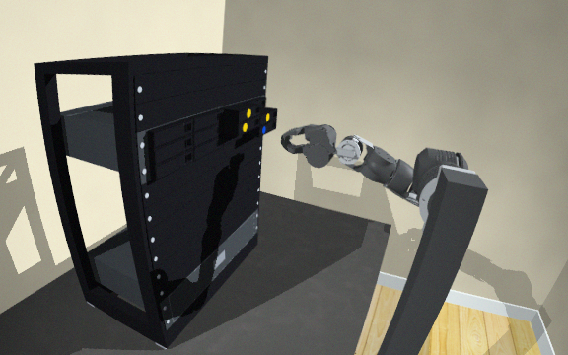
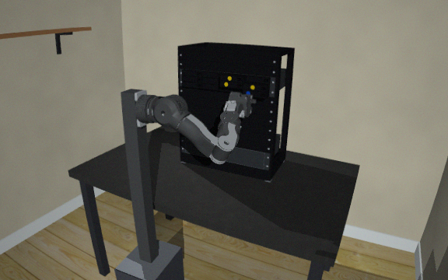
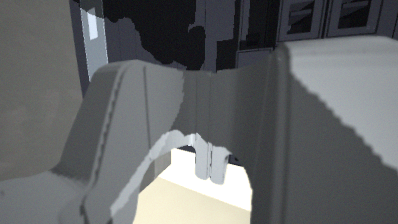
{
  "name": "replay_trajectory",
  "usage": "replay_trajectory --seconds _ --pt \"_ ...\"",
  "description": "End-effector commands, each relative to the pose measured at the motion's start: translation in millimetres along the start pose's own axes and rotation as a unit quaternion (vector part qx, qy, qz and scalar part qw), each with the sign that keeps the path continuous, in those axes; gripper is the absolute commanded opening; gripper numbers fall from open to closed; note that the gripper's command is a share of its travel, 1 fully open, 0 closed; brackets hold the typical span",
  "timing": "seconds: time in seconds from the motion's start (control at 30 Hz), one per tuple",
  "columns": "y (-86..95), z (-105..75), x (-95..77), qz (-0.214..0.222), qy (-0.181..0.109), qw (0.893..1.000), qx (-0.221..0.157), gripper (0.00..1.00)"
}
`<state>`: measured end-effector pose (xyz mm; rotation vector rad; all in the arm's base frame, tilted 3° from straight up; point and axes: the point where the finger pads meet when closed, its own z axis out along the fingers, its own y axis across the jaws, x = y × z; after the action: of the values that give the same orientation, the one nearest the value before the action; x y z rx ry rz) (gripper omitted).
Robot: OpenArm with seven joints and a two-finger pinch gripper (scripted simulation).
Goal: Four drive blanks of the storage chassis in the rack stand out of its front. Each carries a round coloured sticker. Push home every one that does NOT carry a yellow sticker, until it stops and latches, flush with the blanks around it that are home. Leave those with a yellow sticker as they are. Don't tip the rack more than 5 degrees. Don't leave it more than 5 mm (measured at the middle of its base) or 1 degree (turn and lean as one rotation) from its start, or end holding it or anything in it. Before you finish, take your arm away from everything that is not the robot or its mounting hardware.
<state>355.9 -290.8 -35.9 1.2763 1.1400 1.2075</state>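
Gripper (image 1: 286,143) hangs at three o'clock of the rack (image 1: 126,207), fingers pinched fully together on nothing; the blue-sticker blank (image 1: 264,129) (lower right of the four) stands proud just beside it, not touching; yellow-sticker blanks (image 1: 247,119) alongside.

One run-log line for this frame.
pincer: shut, empty, clear of rack | blue-sticker blank: still out | yellow-sticker blanks: untouched

Beige walls (image 2: 364,97) are catching hard shadows; black table (image 2: 306,202) standing on wood floor (image 2: 53,249); shelf (image 2: 33,33) hanging far left.
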Motion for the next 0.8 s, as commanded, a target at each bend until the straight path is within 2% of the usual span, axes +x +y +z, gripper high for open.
replay_trajectory --seconds 0.0,0.57,0.77 --pt "0.9 2.6 -0.7 -0.002 -0.002 1.0 -0.003 0.0" --pt "3.1 30.9 -1.2 -0.002 -0.003 1.0 -0.005 0.0" --pt "3.1 35.3 -1.2 -0.002 -0.003 1.0 -0.005 0.0"
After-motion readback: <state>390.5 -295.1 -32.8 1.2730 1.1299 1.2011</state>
